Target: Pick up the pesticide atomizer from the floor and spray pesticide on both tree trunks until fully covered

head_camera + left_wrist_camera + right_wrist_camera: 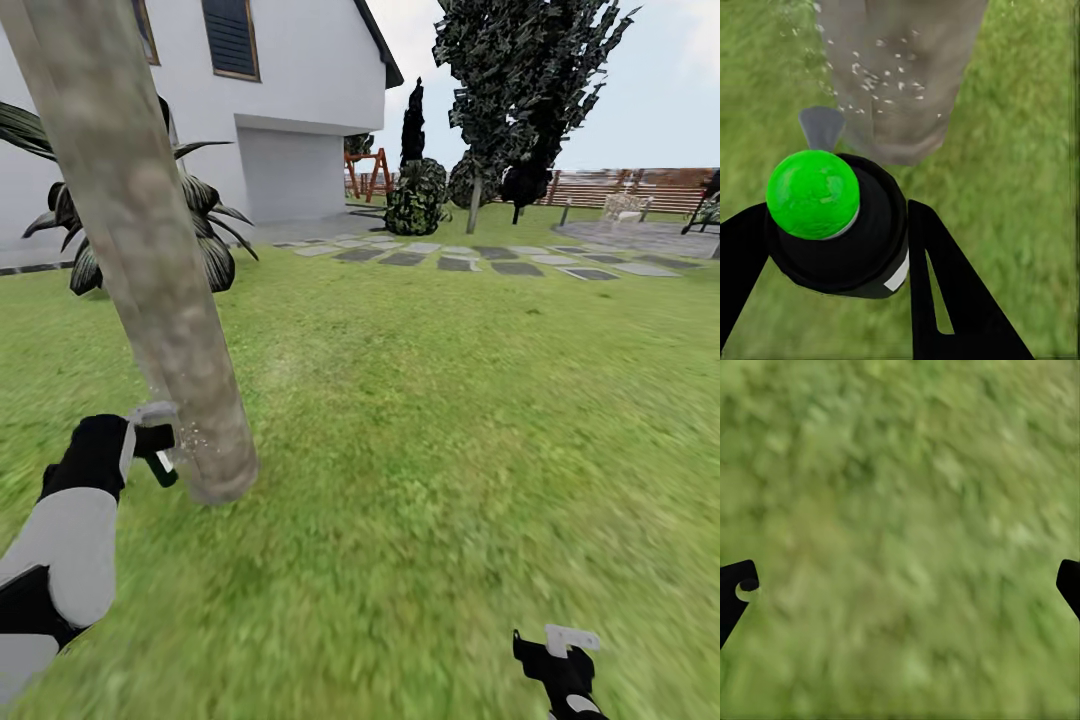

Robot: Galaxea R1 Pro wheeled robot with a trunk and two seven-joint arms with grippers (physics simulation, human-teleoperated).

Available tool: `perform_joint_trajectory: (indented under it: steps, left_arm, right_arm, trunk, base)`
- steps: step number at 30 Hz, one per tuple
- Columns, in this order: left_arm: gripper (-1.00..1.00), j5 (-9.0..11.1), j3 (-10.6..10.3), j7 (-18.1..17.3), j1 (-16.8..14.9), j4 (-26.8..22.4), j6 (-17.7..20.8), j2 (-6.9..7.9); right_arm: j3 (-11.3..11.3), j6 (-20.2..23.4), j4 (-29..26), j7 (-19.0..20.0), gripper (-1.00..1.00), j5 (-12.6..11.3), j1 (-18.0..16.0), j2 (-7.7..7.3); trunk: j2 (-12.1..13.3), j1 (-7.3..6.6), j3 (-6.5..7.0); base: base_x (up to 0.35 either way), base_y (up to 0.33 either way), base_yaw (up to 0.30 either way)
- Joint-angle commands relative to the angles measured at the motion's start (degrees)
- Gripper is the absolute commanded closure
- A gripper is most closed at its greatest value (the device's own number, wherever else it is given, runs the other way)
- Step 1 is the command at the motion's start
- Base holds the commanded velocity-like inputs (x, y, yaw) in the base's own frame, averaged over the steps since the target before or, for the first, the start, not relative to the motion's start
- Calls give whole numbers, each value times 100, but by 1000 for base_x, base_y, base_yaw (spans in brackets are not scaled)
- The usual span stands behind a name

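I'm out in a home garden: lawn (420, 420) runs everywhere around me, with a white house (290, 110) and its garage door at about 11 o'clock. A row of stepping stones (480, 258) crosses the grass at 12 o'clock, leading toward paving (650, 238) and a slatted wooden fence (620, 185) at 1 o'clock. A pale trunk (160, 280) stands close at 10 o'clock beside a short palm (205, 225), with dark trees (520, 80) and shrubs (415, 195) farther back.

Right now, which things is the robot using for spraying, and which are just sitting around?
Using:
pale mottled tree trunk
black green-capped pesticide atomizer
left gripper

Sitting around:
grey stepping stones
white house
spiky palm
right gripper
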Motion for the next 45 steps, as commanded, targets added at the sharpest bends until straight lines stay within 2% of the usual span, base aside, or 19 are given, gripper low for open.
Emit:
perform_joint_trajectory:
  steps: [1, 2, 4, 8, 10, 11, 20, 45]
  left_arm:
    - [100, -32, 21, -191, 2, -15, 38, 124]
    - [100, -33, 20, -257, 8, -16, 52, 216]
    - [100, -38, 1, -297, 6, -11, 61, 252]
    - [100, -23, -643, -297, -35, 1, 223, 113]
    - [100, -23, -818, -272, -43, -15, 480, -28]
    - [100, -43, -853, -260, -36, -19, 582, -50]
    - [100, -75, -856, -255, 86, -14, 655, 198]
    - [100, -70, -824, -238, 87, -8, 655, 191]
  right_arm:
    - [-35, -16, 8, -23, -100, 60, -2, 0]
    - [-35, -16, 8, -23, -100, 60, -3, 0]
    - [-35, -16, 8, -23, -100, 60, -4, -1]
    - [-35, -16, 8, -23, -100, 60, -2, 2]
    - [-35, -16, 8, -23, -100, 60, -1, 10]
    - [-35, -16, 8, -23, -100, 60, -2, 14]
    - [-35, -16, 8, -23, -100, 60, -3, 16]
    - [-35, -16, 8, -23, -100, 60, -1, 26]
  trunk:
    - [-2, -1, -5]
    - [-2, -1, -5]
    - [-2, -1, -5]
    - [-2, -1, -5]
    - [-2, -1, -5]
    - [-2, -1, -5]
    - [-2, -1, -5]
    - [-2, -1, -5]
  base:
    - [0, 0, 0]
    - [0, 0, 0]
    - [0, 0, 0]
    - [0, 0, 0]
    - [0, 0, 92]
    - [0, 0, 225]
    - [39, -65, 134]
    - [112, -254, 0]
